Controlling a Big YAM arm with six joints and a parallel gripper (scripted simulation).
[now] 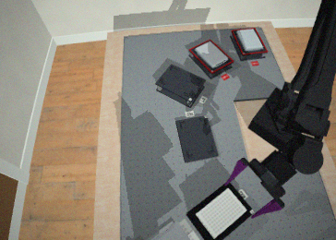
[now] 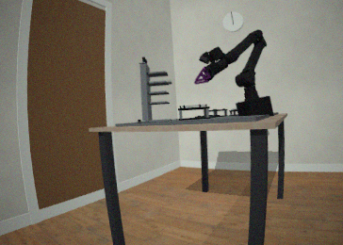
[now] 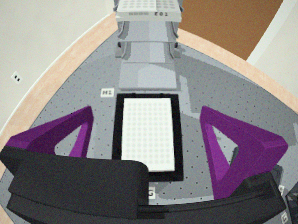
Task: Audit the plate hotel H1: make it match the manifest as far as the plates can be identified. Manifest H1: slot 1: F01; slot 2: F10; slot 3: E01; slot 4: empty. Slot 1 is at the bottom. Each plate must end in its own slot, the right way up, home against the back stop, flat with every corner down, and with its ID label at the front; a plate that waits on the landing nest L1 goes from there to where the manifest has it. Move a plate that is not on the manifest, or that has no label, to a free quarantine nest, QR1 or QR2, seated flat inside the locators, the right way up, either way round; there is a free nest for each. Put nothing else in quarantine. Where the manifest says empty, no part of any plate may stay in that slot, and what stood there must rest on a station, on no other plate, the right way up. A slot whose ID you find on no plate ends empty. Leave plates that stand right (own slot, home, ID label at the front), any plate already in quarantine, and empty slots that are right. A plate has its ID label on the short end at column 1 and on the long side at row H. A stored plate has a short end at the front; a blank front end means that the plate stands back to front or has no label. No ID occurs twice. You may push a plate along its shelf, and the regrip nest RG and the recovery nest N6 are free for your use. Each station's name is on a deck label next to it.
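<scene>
A white plate [image 1: 221,212] lies flat in a black-framed nest near the front of the deck; it also shows in the wrist view [image 3: 148,132]. My gripper [image 1: 255,187] hangs above its near end with the purple fingers wide open and empty. In the wrist view the gripper [image 3: 149,144] straddles the plate from well above. The plate hotel [image 2: 151,90] stands just beyond that nest. In the wrist view its top visible shelf holds a pale plate [image 3: 148,2]. What the lower shelves [image 3: 148,63] hold I cannot tell.
Two red-framed nests at the back right each hold a pale grey plate [image 1: 211,56] [image 1: 249,42]. Two dark nests [image 1: 181,83] [image 1: 197,138] lie mid-deck, holding nothing pale. The arm's base [image 2: 254,105] stands at the deck's right side.
</scene>
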